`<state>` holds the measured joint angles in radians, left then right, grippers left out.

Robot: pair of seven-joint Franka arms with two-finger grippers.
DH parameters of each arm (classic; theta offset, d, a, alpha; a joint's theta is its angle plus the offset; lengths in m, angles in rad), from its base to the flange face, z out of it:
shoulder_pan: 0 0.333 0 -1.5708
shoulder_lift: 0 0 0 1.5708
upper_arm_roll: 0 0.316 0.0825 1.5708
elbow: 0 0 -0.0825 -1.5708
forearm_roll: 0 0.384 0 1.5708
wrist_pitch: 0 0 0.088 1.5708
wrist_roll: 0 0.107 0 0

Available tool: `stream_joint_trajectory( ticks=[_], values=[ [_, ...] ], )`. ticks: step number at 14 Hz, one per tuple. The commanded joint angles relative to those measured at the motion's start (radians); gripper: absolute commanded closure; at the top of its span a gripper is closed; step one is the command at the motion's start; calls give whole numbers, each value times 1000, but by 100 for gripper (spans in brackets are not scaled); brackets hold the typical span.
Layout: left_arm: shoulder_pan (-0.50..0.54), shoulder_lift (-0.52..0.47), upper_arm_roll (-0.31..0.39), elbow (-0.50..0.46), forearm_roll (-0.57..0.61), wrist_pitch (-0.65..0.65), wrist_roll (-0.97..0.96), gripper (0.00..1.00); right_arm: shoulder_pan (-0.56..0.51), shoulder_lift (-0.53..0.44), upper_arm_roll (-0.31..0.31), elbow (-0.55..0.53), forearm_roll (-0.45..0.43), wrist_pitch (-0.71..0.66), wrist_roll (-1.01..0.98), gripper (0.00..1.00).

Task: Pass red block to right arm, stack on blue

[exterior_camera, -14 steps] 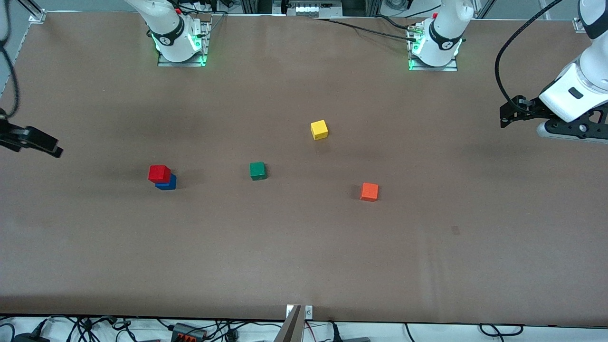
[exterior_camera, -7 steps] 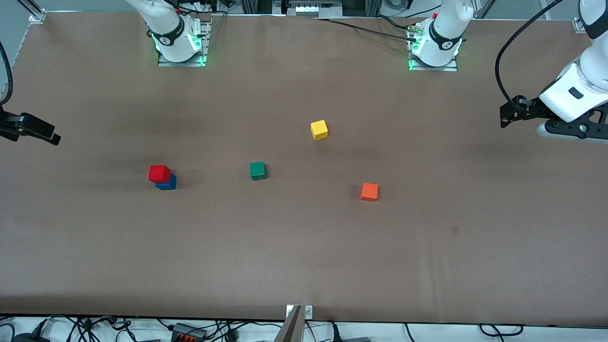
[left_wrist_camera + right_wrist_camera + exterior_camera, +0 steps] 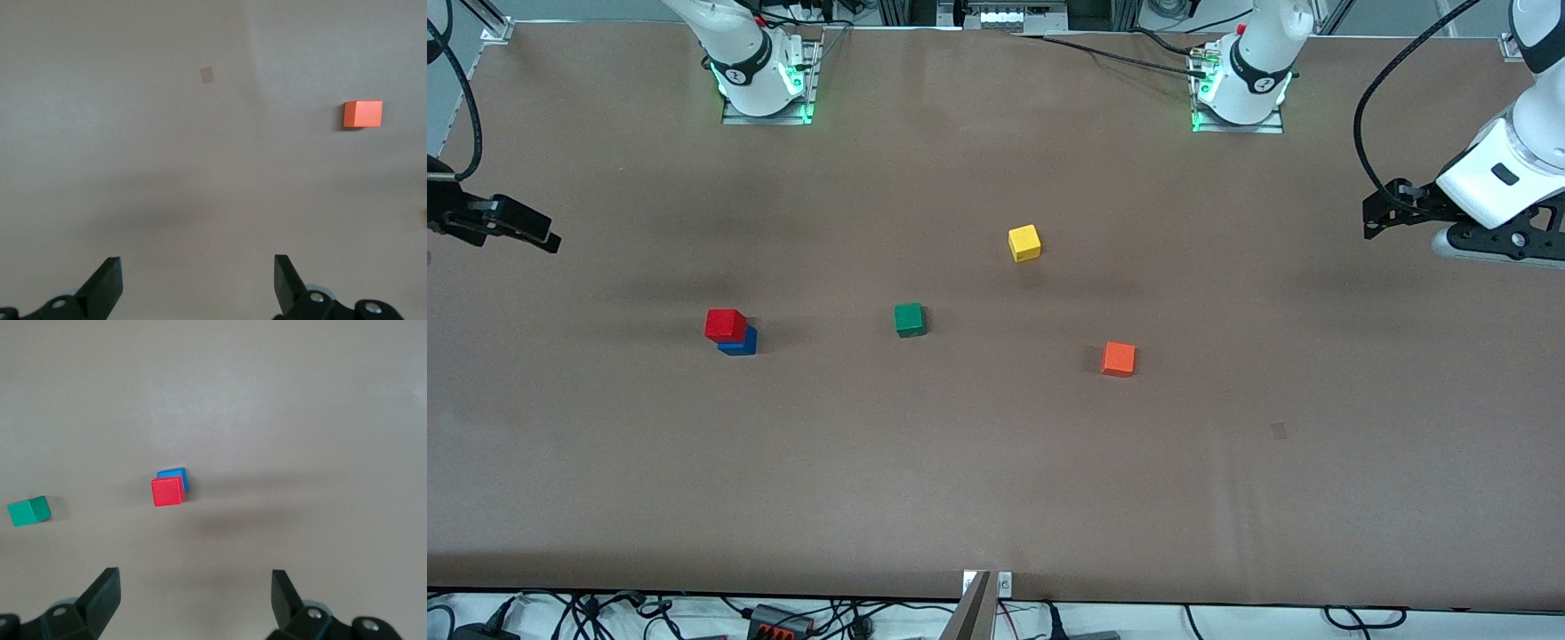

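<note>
1. the right gripper [image 3: 534,233], at the right arm's end of the table, has shifted over the last second, its tip now higher in the front view, while it stays well apart from the stack; the left gripper [image 3: 1383,213] has not moved and waits at the left arm's end.
2. both claws stand wide and empty; the right wrist view shows the right gripper's fingers [image 3: 103,593] spread with nothing between.
3. the red block [image 3: 725,324] sits on the blue [image 3: 743,345], near the right arm's end, the green cube [image 3: 909,319] beside them toward the middle.
4. judged from this, the stacking looks done and the arm is retreating.
5. the red block is a cube, so it has no long axis; it rests flat, slightly offset from the blue.
</note>
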<state>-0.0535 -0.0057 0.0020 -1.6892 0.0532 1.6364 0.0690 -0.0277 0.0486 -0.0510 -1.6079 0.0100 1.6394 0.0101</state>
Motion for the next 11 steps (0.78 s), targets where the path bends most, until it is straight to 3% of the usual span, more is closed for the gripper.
stream_joint_trajectory(
  ticks=[1,3,11],
  values=[
    [4,-5,3,16,-29,-21,28,0,-8,-64,11,-88,-27,57,-25,0],
    [4,-4,3,16,-29,-20,28,0,-8,-87,11,-124,-28,77,-44,0],
    [4,-4,3,16,-29,-20,28,0,-8,-84,11,-86,-27,28,-35,0]
  ],
)
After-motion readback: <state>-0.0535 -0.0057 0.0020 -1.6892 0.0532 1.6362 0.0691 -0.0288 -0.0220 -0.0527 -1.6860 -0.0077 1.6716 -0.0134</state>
